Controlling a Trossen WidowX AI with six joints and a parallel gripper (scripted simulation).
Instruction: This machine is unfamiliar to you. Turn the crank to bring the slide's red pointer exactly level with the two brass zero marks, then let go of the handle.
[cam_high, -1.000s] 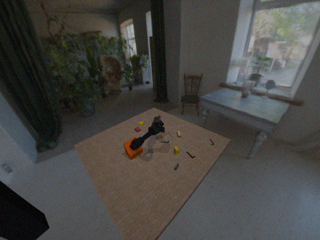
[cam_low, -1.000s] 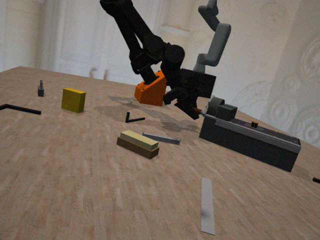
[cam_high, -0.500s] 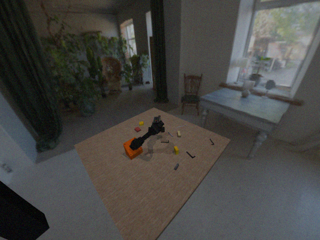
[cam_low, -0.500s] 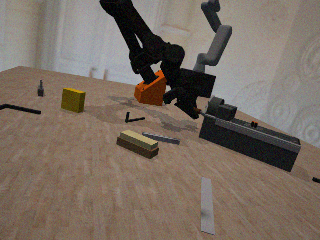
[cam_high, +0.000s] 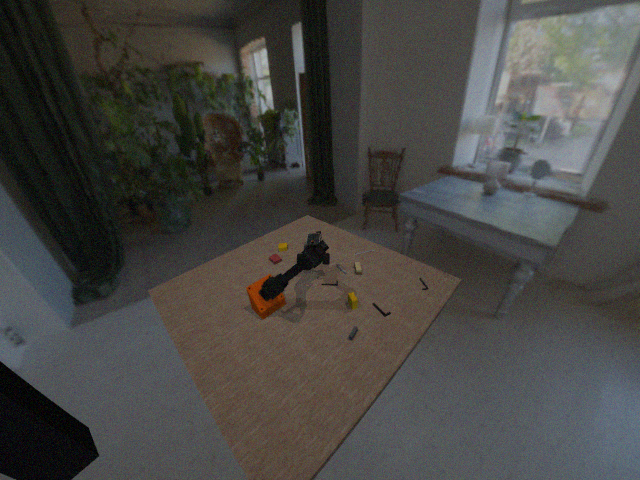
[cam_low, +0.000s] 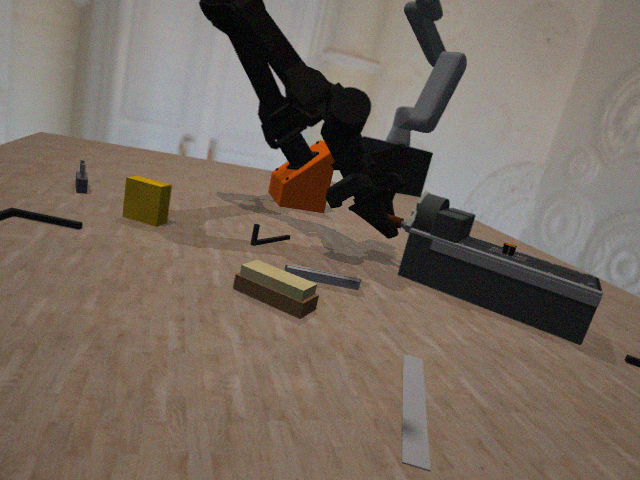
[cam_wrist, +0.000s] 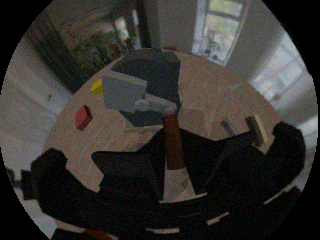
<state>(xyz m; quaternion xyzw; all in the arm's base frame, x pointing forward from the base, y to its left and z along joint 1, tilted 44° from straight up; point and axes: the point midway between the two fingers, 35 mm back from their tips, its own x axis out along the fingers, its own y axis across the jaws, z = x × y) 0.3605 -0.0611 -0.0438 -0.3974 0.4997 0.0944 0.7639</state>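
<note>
The machine (cam_low: 496, 291) (cam_wrist: 162, 75) is a long dark grey box with a slide along its top. Its crank arm (cam_wrist: 159, 103) is light grey and ends in a brown handle (cam_low: 394, 220) (cam_wrist: 173, 135). My gripper (cam_low: 391, 226) (cam_wrist: 169, 130) is shut on this handle, which lies between the fingers and points toward the wrist camera. A small block with an orange-red top (cam_low: 509, 248) sits partway along the machine's top. Whether it is level with any zero marks cannot be told, and the brass marks are not distinguishable. In the top view the arm hides most of the machine.
A red block (cam_high: 275, 258) (cam_wrist: 83, 118) and a yellow block (cam_high: 282, 246) (cam_wrist: 97, 87) lie near the machine. A cream-and-brown block (cam_high: 357, 268) (cam_low: 276, 286), an upright yellow block (cam_high: 352, 300) (cam_low: 146, 201), a metal strip (cam_low: 415, 413) and black hex keys (cam_low: 46, 219) are on the table.
</note>
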